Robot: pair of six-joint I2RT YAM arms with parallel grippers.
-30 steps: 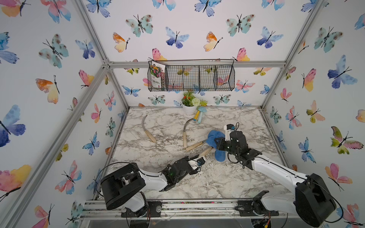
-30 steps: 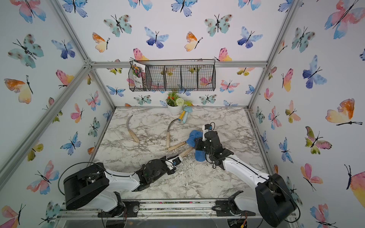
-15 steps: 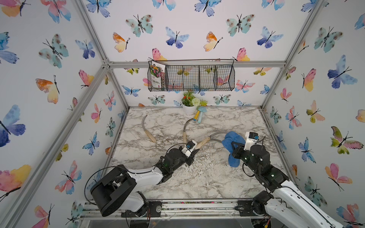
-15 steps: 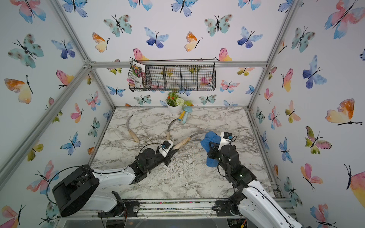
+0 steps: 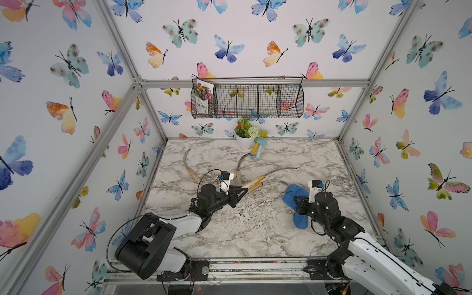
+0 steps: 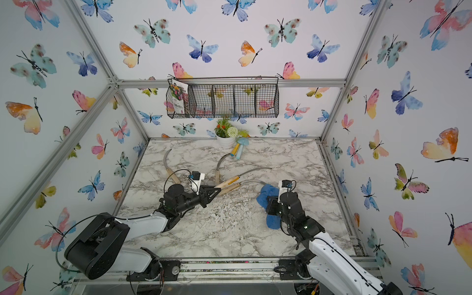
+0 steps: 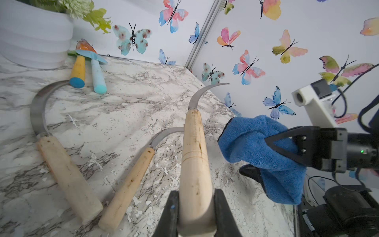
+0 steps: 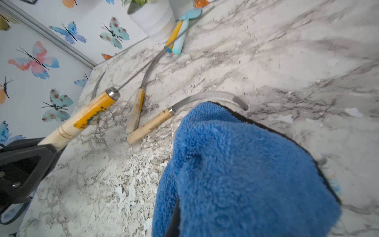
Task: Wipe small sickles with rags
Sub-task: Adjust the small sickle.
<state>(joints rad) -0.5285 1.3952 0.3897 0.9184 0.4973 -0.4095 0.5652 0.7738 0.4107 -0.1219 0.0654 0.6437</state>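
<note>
My left gripper point(image 5: 244, 190) is shut on the pale wooden handle of one small sickle point(image 5: 258, 180), holding it tilted above the marble table point(image 5: 255, 237), blade tip toward the right wall. In the left wrist view that handle point(image 7: 194, 164) sits between both jaws. Three more sickles lie flat: one point(image 5: 256, 187) just under the held one, its blade running to the rag, one point(image 5: 239, 166) behind, one point(image 5: 190, 166) at the far left. The blue terry rag point(image 5: 291, 196) hangs bunched from my right gripper point(image 5: 297, 204), which is shut on it; the rag point(image 8: 246, 174) hides those fingertips.
A white flower pot point(image 5: 244, 142) stands at the back wall with yellow and light-blue mushroom toys point(image 5: 258, 150) leaning beside it. A black wire basket point(image 5: 247, 101) hangs on the back wall. White flakes point(image 5: 242, 212) litter the table's middle. Butterfly walls close in three sides.
The left gripper has carried its sickle up and toward the back. The right gripper has drawn the rag away from the sickles toward the right.
</note>
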